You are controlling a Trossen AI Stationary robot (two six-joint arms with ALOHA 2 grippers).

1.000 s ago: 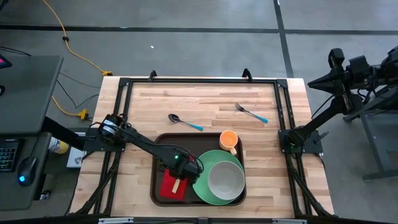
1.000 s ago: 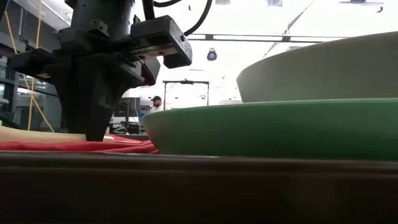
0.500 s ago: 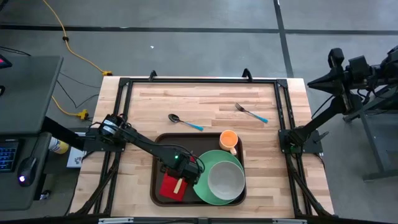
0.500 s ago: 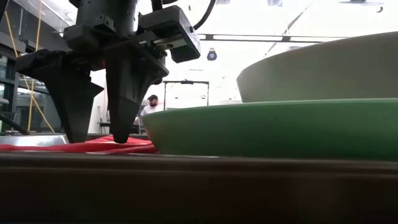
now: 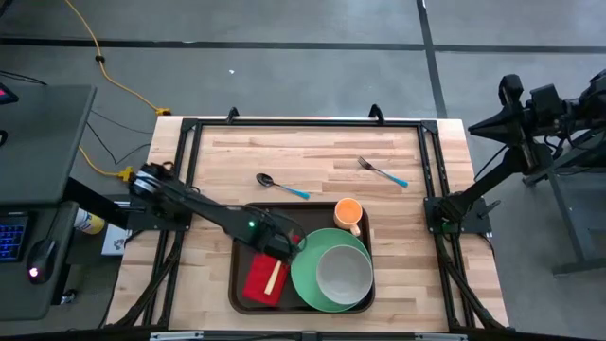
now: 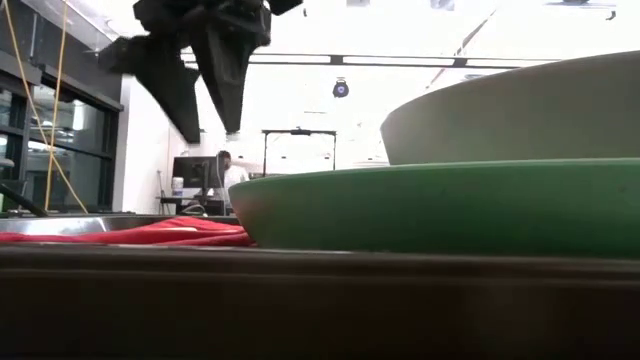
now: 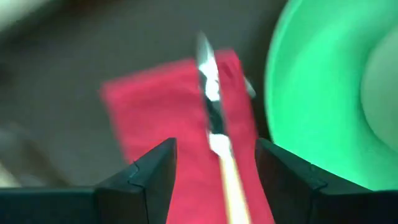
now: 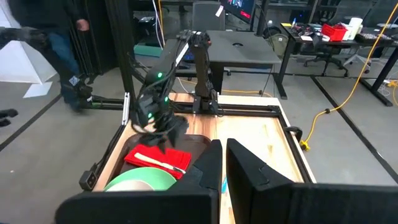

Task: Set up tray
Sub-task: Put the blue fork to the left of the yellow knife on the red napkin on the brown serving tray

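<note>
From my remote station, the low view is mostly blocked: the near rim of the tray (image 6: 320,300) fills its lower part as a dark band, and the green plate (image 6: 450,205) and the pale bowl (image 6: 520,110) on it are cut off at the frame edge. The left wrist view is smeared, so I read the knife (image 7: 214,130) only as a bright blade and a pale handle lying along the red napkin (image 7: 168,137).

The left gripper (image 5: 276,239) hangs above the tray, raised clear of the napkin, its two dark tapered fingers (image 6: 228,70) spread apart and holding nothing. The knife lies directly below the gap between them; the smooth round plate sits just beside one finger.

The tray (image 5: 244,220) is a dark brown rounded rectangle with a raised rim, resting on the wooden slat table (image 5: 312,152) at its near edge. It also carries an orange cup (image 5: 348,212).

A spoon (image 5: 281,186) and a fork (image 5: 382,171), both blue-handled, lie on the bare wood, well apart from the fingers.

The right gripper (image 8: 221,155) waits off the table's right side, its fingers fully closed.
</note>
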